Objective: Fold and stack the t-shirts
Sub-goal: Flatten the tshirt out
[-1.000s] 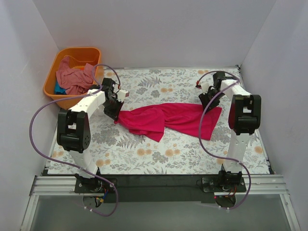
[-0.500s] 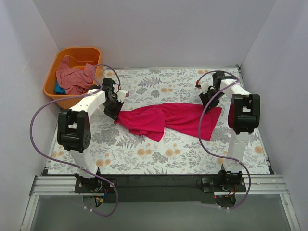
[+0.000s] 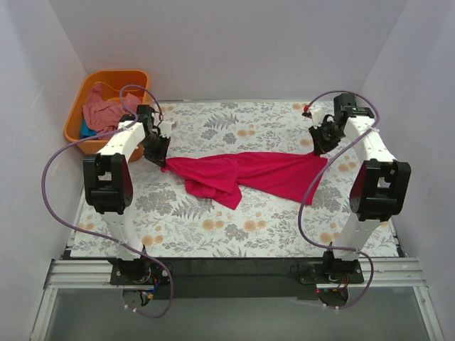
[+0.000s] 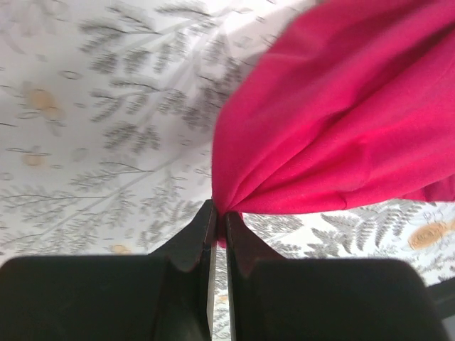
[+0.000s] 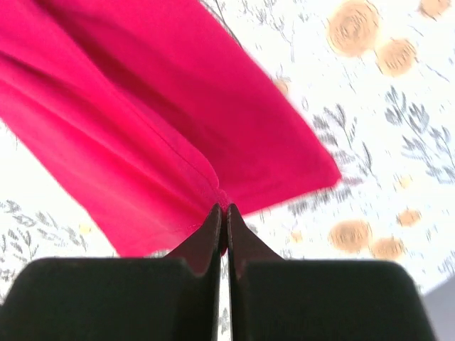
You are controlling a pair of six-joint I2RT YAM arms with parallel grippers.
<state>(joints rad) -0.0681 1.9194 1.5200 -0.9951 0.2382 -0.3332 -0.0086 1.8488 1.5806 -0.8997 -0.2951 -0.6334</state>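
Top view: crimson t-shirt runs as a twisted band from left tool to right tool, its middle down on the tabletop. Looks like the spread step, so draw the tools apart evenly and level, work the twist out, and lay it flat before folding; no yanking or a corner slips. Left wrist: jaws pinched to a sliver on a bunched corner at the tips, cloth fanning ahead and right of the tool. Right wrist: jaws likewise nearly together, nipping a seamed edge at the tips, fabric spreading ahead-left.
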